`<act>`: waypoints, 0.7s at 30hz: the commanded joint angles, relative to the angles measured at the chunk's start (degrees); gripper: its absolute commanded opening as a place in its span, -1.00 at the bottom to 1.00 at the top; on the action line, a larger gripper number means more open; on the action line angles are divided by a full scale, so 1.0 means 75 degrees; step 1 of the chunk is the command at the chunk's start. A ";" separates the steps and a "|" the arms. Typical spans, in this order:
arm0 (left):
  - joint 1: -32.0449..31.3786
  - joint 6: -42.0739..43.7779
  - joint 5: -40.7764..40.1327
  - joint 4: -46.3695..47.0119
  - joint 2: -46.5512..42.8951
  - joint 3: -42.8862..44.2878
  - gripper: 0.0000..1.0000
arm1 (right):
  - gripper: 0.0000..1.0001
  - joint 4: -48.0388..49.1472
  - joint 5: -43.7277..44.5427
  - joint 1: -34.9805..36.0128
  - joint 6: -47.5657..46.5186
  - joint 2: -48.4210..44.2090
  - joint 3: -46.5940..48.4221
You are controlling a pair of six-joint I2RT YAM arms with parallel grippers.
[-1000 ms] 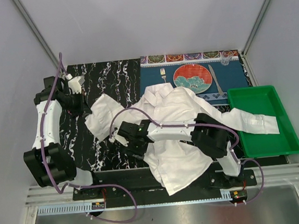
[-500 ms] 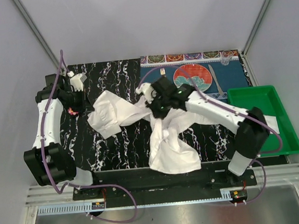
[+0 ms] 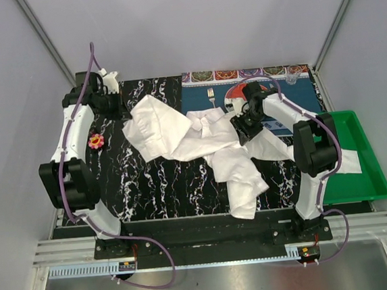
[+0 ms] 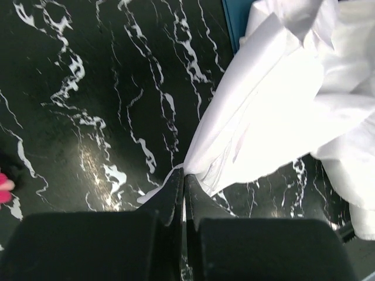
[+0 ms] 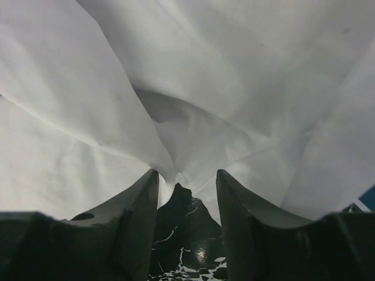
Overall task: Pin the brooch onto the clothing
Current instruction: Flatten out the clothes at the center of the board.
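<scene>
1. Brooch [image 3: 96, 140]: a small hard flower with pink petals and a yellow centre. It lies loose on the black marbled table [image 3: 157, 189], just left of the shirt [image 3: 172, 136], and is not yet pinned.
2. Left gripper [image 3: 123, 112]: at the shirt's left edge, jaws pressed tight together. The folds run straight to its tips, so it seems to nip a corner of cloth, probably to draw that side taut.
3. Shirt: thin, white and limp, bunched in soft ridges. Its right end trails into the tray.
4. Right gripper [image 5: 187, 187]: over the shirt's right half, jaws partly spread. A fold sits at the tips unclamped, and the table shows through the gap. It looks ready to take hold and spread the cloth.
5. Plate [image 3: 234, 102]: round, glossy, red and teal, just beyond the shirt's far edge and half hidden by the right arm.
6. Tray [image 3: 380, 186]: rigid green plastic, right of the shirt.
</scene>
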 commanded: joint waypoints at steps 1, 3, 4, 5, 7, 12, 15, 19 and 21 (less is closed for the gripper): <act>-0.0151 -0.0649 -0.0508 0.0279 0.0644 0.0920 -1.00 | 0.04 -0.0593 -0.0592 0.0072 -0.0319 -0.0283 0.0845; -0.0128 -0.0790 -0.0427 -0.0154 0.1124 0.1317 -1.00 | 0.15 -0.0686 -0.0943 0.0072 -0.0411 -0.0691 0.0904; -0.0128 -0.0803 -0.0461 -0.0249 0.1208 0.1401 -1.00 | 0.18 -0.0686 -0.0991 0.0142 -0.0458 -0.0868 0.0881; -0.0128 -0.0803 -0.0508 -0.0262 0.1233 0.1390 -1.00 | 0.23 -0.0710 -0.1073 0.0189 -0.0598 -0.1032 0.0811; -0.0128 -0.0803 -0.0625 -0.0180 0.1245 0.1285 -1.00 | 0.26 -0.0710 -0.1050 0.0561 -0.0763 -0.1618 0.0659; -0.0140 -0.0814 -0.0684 -0.0040 0.1373 0.1261 -1.00 | 0.18 -0.0371 -0.0196 0.2155 -0.1150 -0.2393 -0.0220; -0.0128 -0.0803 -0.0579 -0.0039 0.1408 0.1215 -1.00 | 0.22 -0.0009 0.0670 0.3175 -0.1139 -0.2173 -0.0502; -0.0128 -0.0803 -0.0544 -0.0039 0.1397 0.1179 -1.00 | 0.43 0.0321 0.1724 0.4137 -0.1162 -0.1539 -0.0502; -0.0116 -0.0803 -0.0532 -0.0051 0.1397 0.1156 -1.00 | 0.43 0.0497 0.2031 0.4557 -0.1313 -0.1200 -0.0560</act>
